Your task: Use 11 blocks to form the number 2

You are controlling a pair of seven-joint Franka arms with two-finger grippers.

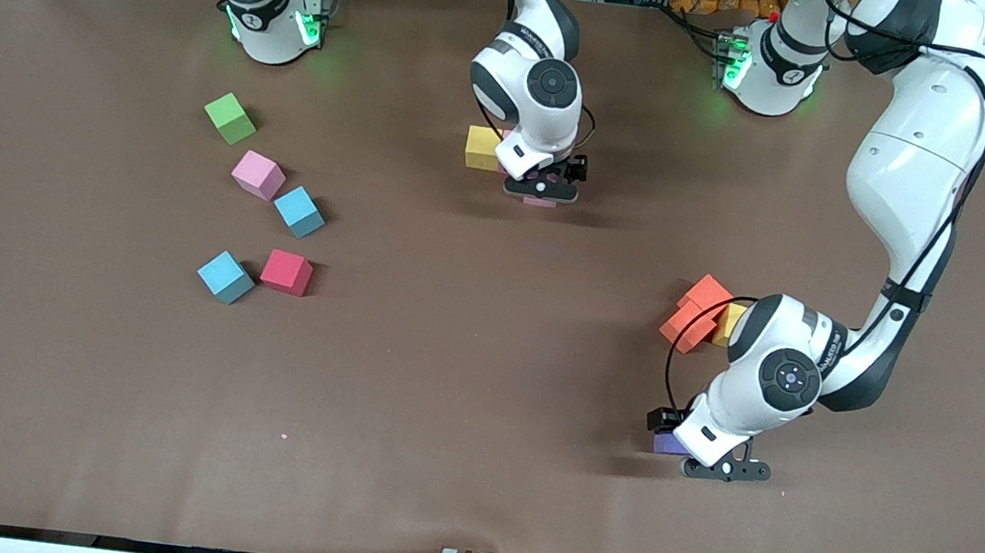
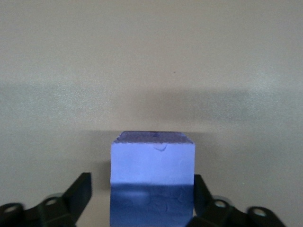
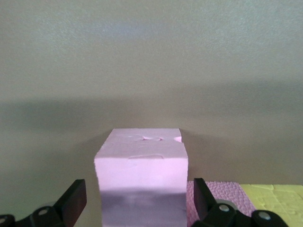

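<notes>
Front view: the right hand (image 1: pixel 541 191), fingers spread, straddles a pink cube (image 3: pixel 141 177) beside the yellow cube (image 1: pixel 482 147), mid-worktop toward the arms' edge; lifting askew could nudge it. The left hand (image 1: pixel 725 470) closes around the purple cube (image 2: pixel 152 182), not yet pinching.

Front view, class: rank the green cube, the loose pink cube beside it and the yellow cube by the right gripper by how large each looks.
1. green cube and loose pink cube: look alike, so no ranking between them.
2. yellow cube: shows smallest, but the right gripper partly covers it, so this is unsure.
</notes>
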